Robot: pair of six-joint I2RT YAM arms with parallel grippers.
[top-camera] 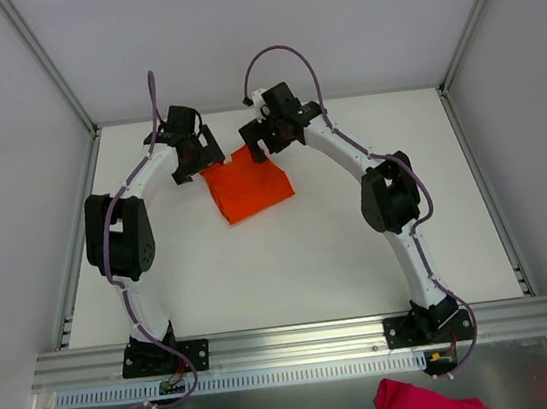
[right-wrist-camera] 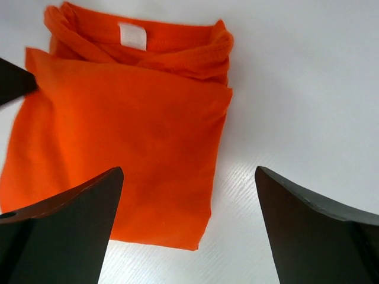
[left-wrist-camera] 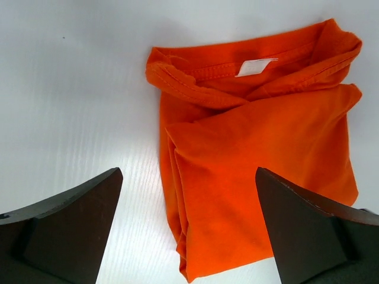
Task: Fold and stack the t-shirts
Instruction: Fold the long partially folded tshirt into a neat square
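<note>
The orange t-shirt [top-camera: 247, 190] lies folded into a rough rectangle on the far half of the white worktop [top-camera: 311, 260], with its collar and white neck label [left-wrist-camera: 254, 67] showing at 1 end. The left tool [top-camera: 201, 167] and right tool [top-camera: 268, 148] hang close by its far edge, 1 on each side, both with jaws spread wide and nothing in them. The cloth looks light, soft and limp, so it would likely sag and come unfolded if lifted by 1 point. A pinch through all layers at 2 edge corners seems safest. The worktop looks smooth, so fabric may slide on it. White panels wall in 3 sides, a metal rail [top-camera: 292, 341] runs along the near edge, and a pink cloth [top-camera: 431, 404] lies beyond it
</note>
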